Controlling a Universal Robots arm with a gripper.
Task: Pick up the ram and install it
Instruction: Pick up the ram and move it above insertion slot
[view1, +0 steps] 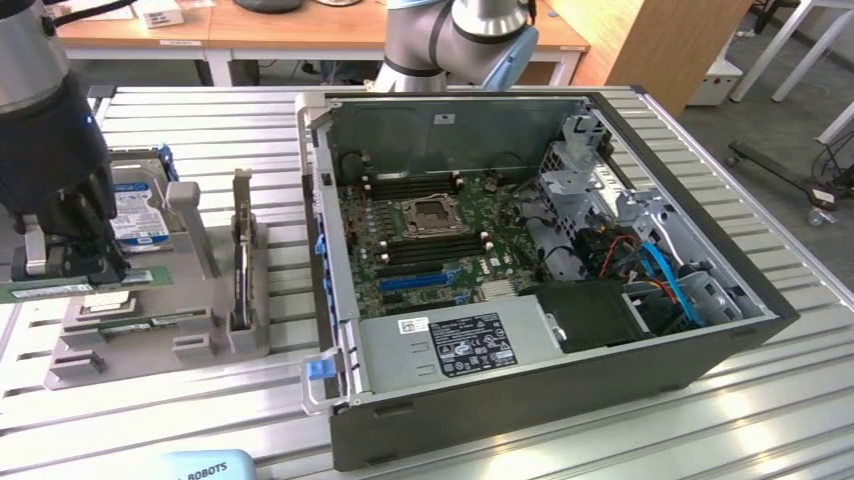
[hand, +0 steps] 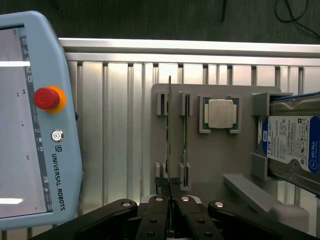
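**Exterior view.** The gripper (view1: 60, 272) hangs at the exterior view's far left, over the grey parts tray (view1: 200, 335). Its jaws are drawn narrow and pinch the ram (view1: 118, 280). You see the ram as a level green strip poking out from the fingers toward the exterior view's right. It sits well above the tray's slots, fully clear of them. The open computer case (view1: 534, 390) sits well apart to the right, with its motherboard (view1: 427, 240) exposed.

**Wrist view.** The ram (hand: 170, 130) shows edge-on as a thin line running out from the gripper (hand: 170, 192), squeezed across its flat faces. Most of its length reaches beyond the fingers. A second stick (hand: 185, 135) stands in the neighbouring slot just beside it. The silver processor (hand: 221, 113) and the hard drive (hand: 292, 145) sit farther along the tray (hand: 220, 165).

**Handling, your call.**
- Reckon it light, thin and stiff, but brittle at the chips and the contact edge.
- Hold it by the flat faces or the bare top edge, never by the contacts.
- An off-centre pinch lets the long end sag or twist, and smooth board can slip.
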